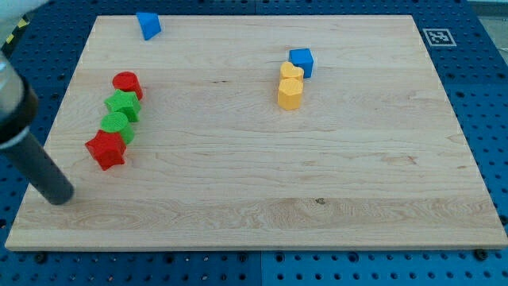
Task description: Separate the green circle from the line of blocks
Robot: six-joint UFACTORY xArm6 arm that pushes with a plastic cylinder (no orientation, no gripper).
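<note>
This looks like a robotics lab bench, not a home or a shop. A pale wooden tabletop (262, 159) lies on a blue metal base plate (480, 71) drilled with a regular grid of holes, the kind used for fixing test rigs. A black-and-white square marker tag (436, 36) is stuck just off the wood at the view's top right. A strip of yellow-and-black hazard tape (16, 30) shows at the view's top left corner, suggesting a marked-off machine work zone.

No readable text; fiducial marker (438, 36) only.
</note>
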